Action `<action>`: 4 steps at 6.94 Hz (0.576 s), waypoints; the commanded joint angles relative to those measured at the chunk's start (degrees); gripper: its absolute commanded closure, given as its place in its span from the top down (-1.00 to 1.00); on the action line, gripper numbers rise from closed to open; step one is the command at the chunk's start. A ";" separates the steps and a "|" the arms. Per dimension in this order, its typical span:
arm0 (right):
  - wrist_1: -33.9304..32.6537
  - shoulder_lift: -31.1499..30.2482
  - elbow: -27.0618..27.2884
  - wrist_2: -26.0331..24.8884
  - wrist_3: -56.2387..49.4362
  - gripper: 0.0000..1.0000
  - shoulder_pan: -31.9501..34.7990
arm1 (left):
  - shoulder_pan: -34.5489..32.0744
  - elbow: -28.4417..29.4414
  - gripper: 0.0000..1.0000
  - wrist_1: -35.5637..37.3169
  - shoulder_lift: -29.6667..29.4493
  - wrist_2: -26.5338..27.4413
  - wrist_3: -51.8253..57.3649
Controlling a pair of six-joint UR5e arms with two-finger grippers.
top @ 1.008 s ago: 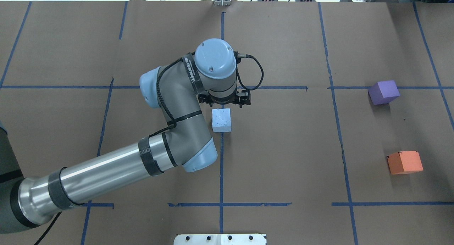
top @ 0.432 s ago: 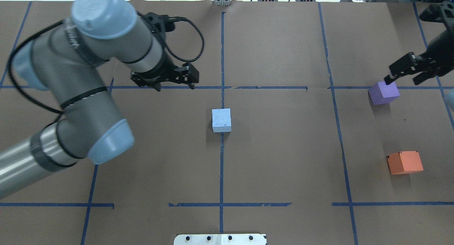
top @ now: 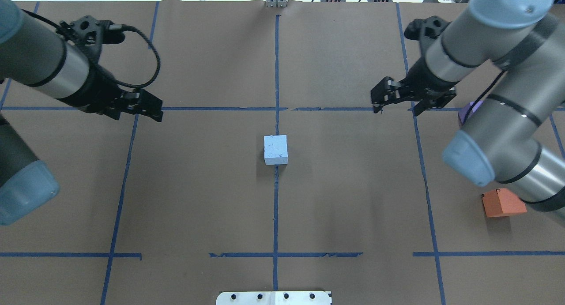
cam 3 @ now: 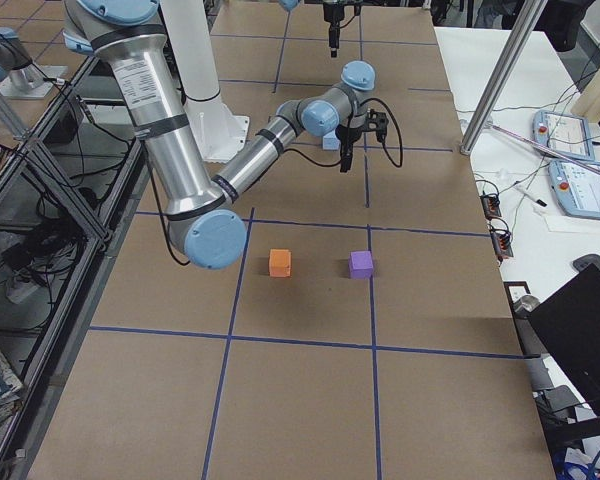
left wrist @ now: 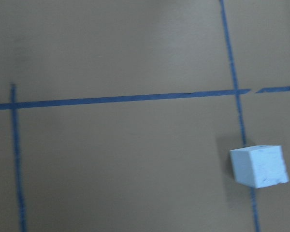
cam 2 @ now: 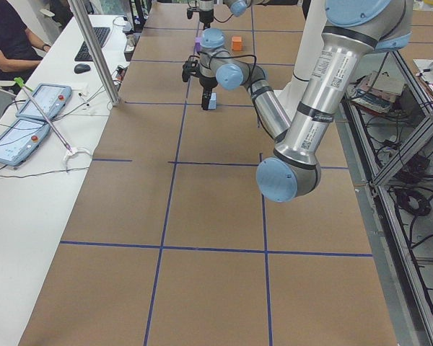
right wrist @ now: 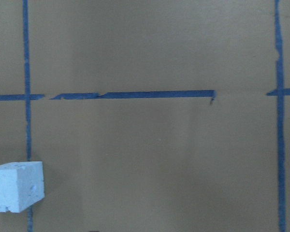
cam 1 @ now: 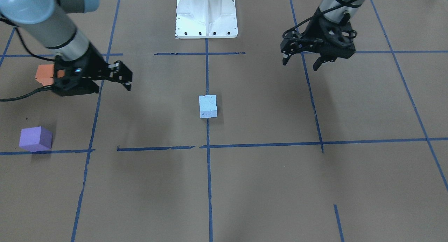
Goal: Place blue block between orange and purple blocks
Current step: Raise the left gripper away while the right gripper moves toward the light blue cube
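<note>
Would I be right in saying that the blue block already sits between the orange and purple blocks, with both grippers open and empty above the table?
Not quite: the blue block lies alone at the table's centre, far from the orange block and purple block, as the overhead view shows. The left gripper and right gripper are indeed open and empty above the table.

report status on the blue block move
Left end effector open, empty; right end effector open, empty. Blue block not held, at table centre. Right arm overhangs gap between orange block and purple block.
</note>
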 commanded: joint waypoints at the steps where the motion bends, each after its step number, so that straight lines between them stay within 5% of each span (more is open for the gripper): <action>1: 5.61 10.88 -9.82 -11.57 13.59 1.00 -10.30 | -2.10 -4.01 1.00 0.01 7.39 -0.51 3.92; 2: 12.79 13.36 -16.32 -16.05 15.66 1.00 -13.38 | -2.54 -4.55 1.00 0.01 8.72 -0.51 4.28; 4: 13.39 16.10 -22.08 -18.82 14.37 1.00 -15.08 | -2.55 -4.55 1.00 0.01 8.73 -0.43 4.28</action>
